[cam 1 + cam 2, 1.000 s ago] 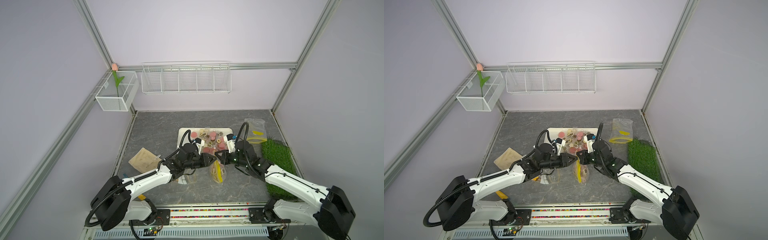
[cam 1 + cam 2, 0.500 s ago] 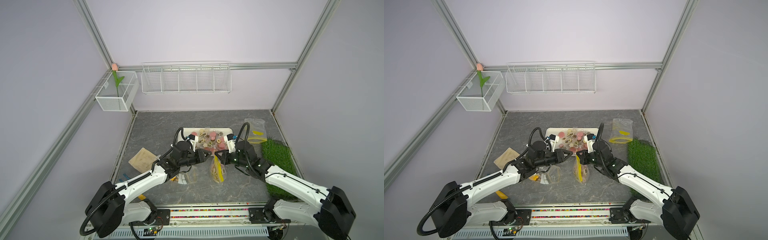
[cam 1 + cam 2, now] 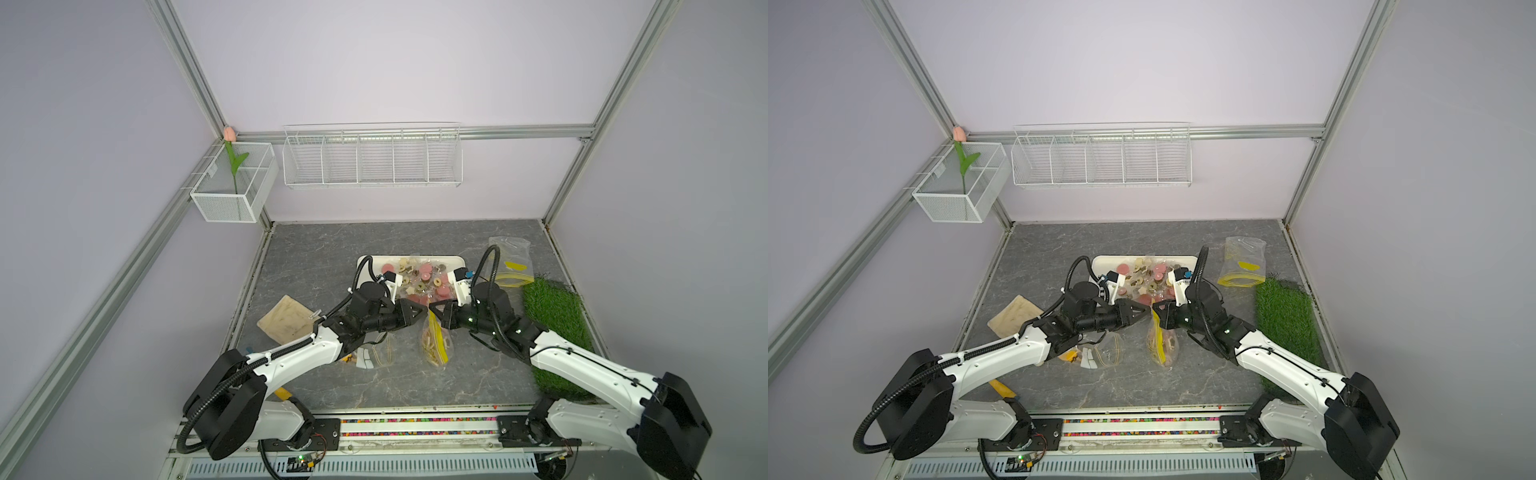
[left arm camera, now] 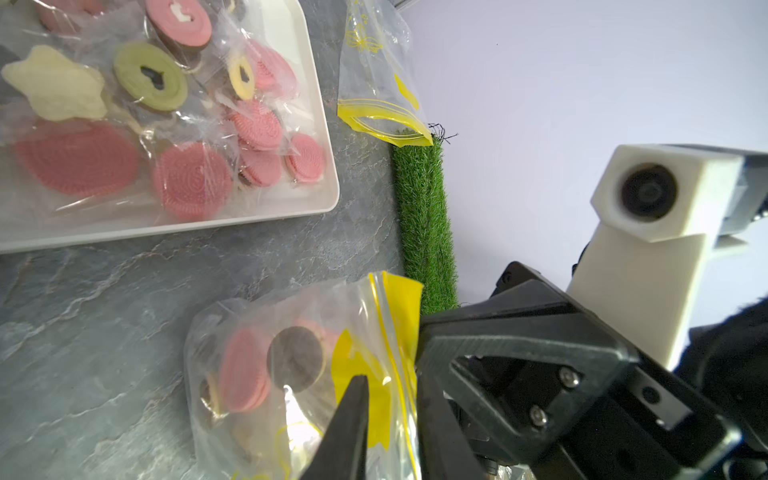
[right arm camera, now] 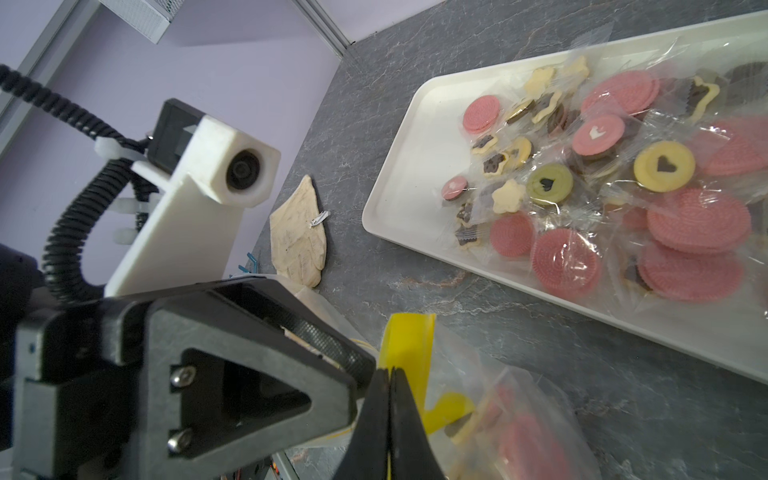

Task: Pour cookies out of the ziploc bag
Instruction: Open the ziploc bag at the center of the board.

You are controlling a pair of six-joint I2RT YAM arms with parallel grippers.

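Note:
The ziploc bag [image 3: 434,345] [image 3: 1160,343] hangs upright over the grey table. My right gripper [image 3: 432,309] [image 3: 1154,309] [image 5: 390,370] is shut on its yellow zip strip. Pink and dark brown cookies [image 4: 249,374] show inside the bag [image 4: 270,374] [image 5: 519,428]. My left gripper [image 3: 424,311] [image 3: 1146,312] [image 4: 390,399] faces the right one at the same strip. Its jaws are narrowly open, with the yellow edge between them. More wrapped cookies [image 3: 419,278] [image 3: 1150,278] [image 5: 623,187] lie heaped on the white tray [image 3: 370,262] [image 4: 249,216] just behind both grippers.
An empty yellow-zip bag [image 3: 511,262] [image 3: 1244,262] lies back right, by a green grass mat [image 3: 557,324] [image 4: 424,216]. A beige glove [image 3: 284,322] [image 5: 299,232] lies left. A clear bag of white tags [image 3: 370,357] sits under my left arm. Wire baskets hang on the walls.
My left gripper drew back slightly, then came back to the bag's top with its jaws narrower. The right gripper kept its hold and the bag stayed in place.

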